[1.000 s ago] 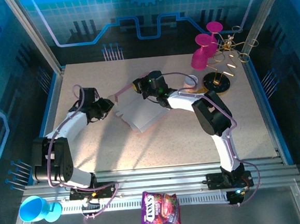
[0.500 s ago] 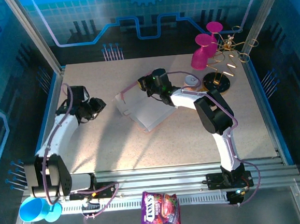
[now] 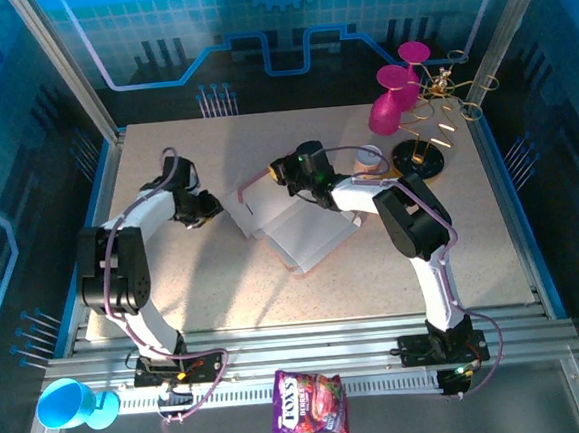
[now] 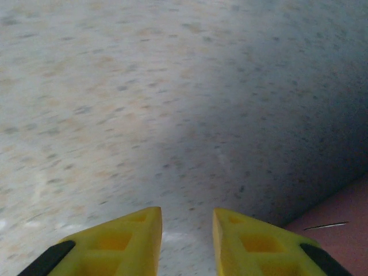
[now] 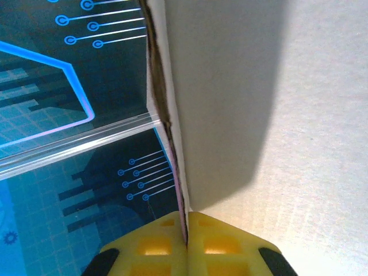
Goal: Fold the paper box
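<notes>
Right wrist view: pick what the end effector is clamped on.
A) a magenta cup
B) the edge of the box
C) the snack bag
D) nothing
B: the right end effector has its yellow tips pressed together on the box, whose thin edge runs down between them.

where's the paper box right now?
In the top view, the paper box lies mid-table, between the left gripper, open just off its left edge, and the right gripper, shut on its raised pink flap.
</notes>
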`<action>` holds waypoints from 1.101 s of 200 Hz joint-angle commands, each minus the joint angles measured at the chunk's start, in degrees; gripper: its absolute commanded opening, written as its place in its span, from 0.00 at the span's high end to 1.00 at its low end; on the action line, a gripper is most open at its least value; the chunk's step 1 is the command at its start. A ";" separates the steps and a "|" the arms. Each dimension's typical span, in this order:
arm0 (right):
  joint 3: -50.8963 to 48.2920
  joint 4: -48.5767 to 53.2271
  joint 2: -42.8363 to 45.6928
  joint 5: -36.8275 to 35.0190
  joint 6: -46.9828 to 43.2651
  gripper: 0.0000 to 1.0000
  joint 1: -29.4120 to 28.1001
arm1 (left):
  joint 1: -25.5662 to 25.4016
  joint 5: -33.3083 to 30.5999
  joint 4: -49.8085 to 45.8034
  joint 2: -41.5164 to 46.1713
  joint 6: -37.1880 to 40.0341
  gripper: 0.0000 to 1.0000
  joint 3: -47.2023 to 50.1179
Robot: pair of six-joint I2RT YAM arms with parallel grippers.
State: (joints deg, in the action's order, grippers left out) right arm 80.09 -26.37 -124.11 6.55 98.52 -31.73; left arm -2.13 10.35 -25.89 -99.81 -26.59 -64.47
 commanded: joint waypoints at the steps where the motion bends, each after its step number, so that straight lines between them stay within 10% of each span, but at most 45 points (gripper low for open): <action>1: -0.60 -0.57 1.08 1.19 -0.35 1.00 0.88 | -1.48 -0.24 2.17 -2.49 3.65 0.70 -1.93; 84: -0.11 -4.62 0.34 1.80 0.66 1.00 1.54 | -4.68 0.79 9.85 5.15 1.41 0.70 5.18; 153: -4.24 -10.28 2.12 1.60 -1.46 1.00 1.42 | -3.56 -13.14 -4.96 13.31 -1.50 0.58 3.52; 220: -14.53 -28.59 4.62 -0.08 -0.45 1.00 0.64 | -2.97 -9.07 -7.95 20.01 -6.10 0.54 5.20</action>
State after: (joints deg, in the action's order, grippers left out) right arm 67.99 -45.43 -122.56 7.55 97.54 -30.70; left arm -5.41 -0.19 -30.59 -80.53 -30.35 -59.79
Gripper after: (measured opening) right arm 0.062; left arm 0.456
